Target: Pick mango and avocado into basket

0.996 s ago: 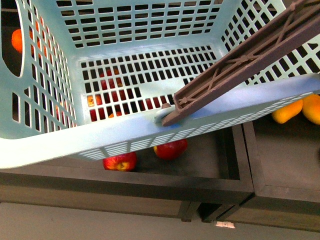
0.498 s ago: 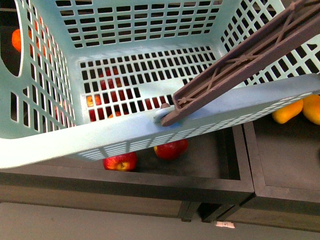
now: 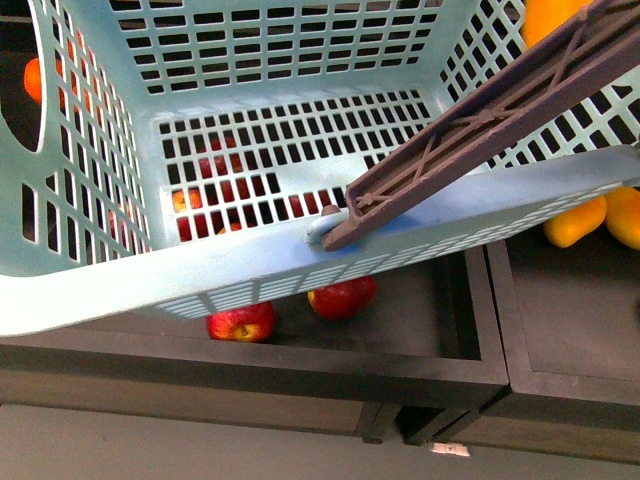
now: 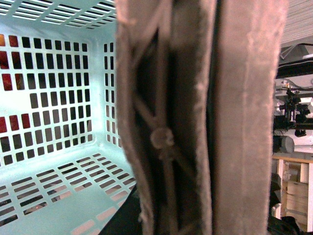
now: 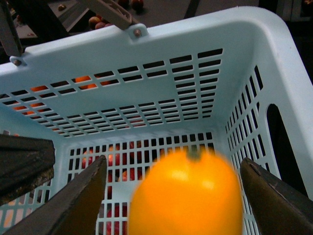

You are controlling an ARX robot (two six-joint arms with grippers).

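The light teal basket (image 3: pixel 290 60) hangs tilted over the fruit crates, its brown handle (image 3: pixel 480 125) slanting across its right side. That handle (image 4: pixel 195 117) fills the left wrist view, where my left gripper is shut on it, its jaws hidden behind it. In the right wrist view my right gripper (image 5: pixel 178 196) stands open above the basket's inside (image 5: pixel 146 63). The yellow-orange mango (image 5: pixel 186 196), blurred, sits between the spread fingers without touching them. The mango (image 3: pixel 553 14) also shows at the basket's far right corner. The avocado is out of view.
Red apples (image 3: pixel 240 322) lie in a dark wooden crate (image 3: pixel 400 370) under the basket, more showing through its slots. Yellow-orange fruits (image 3: pixel 575 222) lie in the neighbouring crate on the right. An orange fruit (image 3: pixel 35 80) shows through the basket's left wall.
The mango has come into the front view at the basket's far right corner. The basket and its handle have hardly shifted.
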